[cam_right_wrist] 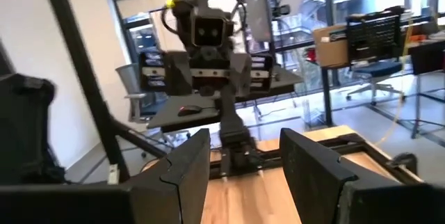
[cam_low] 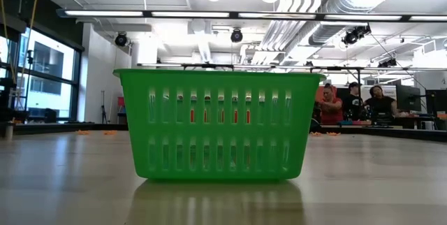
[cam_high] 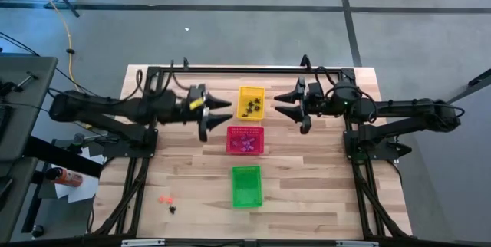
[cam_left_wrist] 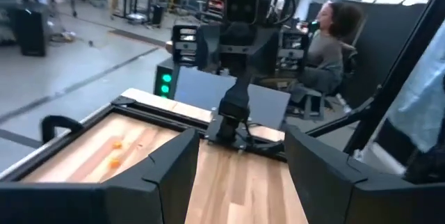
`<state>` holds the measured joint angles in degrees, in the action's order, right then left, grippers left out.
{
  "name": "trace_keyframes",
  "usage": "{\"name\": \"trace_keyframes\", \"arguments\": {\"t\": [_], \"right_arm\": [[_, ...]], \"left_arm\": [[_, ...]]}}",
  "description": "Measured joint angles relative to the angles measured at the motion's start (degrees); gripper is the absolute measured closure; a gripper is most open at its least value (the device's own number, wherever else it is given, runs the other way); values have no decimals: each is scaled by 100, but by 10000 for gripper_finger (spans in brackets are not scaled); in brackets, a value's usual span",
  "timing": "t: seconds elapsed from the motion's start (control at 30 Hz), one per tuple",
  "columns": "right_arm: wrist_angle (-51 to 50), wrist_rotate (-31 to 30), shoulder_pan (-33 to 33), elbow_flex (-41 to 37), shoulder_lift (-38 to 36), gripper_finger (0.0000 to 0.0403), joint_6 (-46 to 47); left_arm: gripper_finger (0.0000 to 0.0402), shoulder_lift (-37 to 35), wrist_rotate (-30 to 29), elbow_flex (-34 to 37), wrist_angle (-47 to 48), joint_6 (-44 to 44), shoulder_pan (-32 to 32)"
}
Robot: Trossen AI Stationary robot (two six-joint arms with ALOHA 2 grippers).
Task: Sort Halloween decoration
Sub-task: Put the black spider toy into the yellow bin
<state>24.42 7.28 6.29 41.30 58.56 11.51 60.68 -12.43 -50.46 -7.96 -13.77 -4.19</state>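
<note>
In the high view the yellow basket [cam_high: 251,102] holds several black trinkets. The red basket [cam_high: 245,139] holds purple-pink ones, and the green basket [cam_high: 246,186] stands nearest the near edge. Two orange trinkets [cam_high: 164,199] and one black trinket [cam_high: 173,209] lie loose on the wood near the near left corner. My left gripper [cam_high: 229,110] is open, left of the yellow basket. My right gripper [cam_high: 276,104] is open, right of that basket. The two grippers point at each other, and neither holds anything [cam_left_wrist: 240,175] [cam_right_wrist: 245,175].
The green basket [cam_low: 220,124] fills the middle of the low view, and the red basket shows through its slots. Dark frame rails [cam_high: 253,69] run along the far edge and both sides of the table. Bare wood lies right of the baskets [cam_high: 322,178]. People sit in the room beyond [cam_low: 332,105].
</note>
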Motion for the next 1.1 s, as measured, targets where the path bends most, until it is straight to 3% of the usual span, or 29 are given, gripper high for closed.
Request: {"name": "trace_keyframes", "arguments": {"t": [0.13, 0.33, 0.53, 0.9, 1.0, 1.1], "right_arm": [[-38, -120, -167, 0, -1, 234, -1], [-193, -323, -232, 0, -2, 234, 0], [-212, -323, -232, 0, 0, 234, 0], [-356, -323, -232, 0, -2, 234, -2], [-566, -323, -217, 0, -2, 234, 0], [-775, -323, -217, 0, -1, 234, 0]], "left_arm": [[197, -115, -310, 203, -69, 529, -280], [197, -160, 11, 203, -99, 1084, -282], [197, -157, 317, 203, -93, 1092, -255], [197, -186, -108, 199, -77, 992, -253], [197, -337, -114, 15, 191, 533, -254], [197, -436, -102, -336, 1561, -41, -367]]}}
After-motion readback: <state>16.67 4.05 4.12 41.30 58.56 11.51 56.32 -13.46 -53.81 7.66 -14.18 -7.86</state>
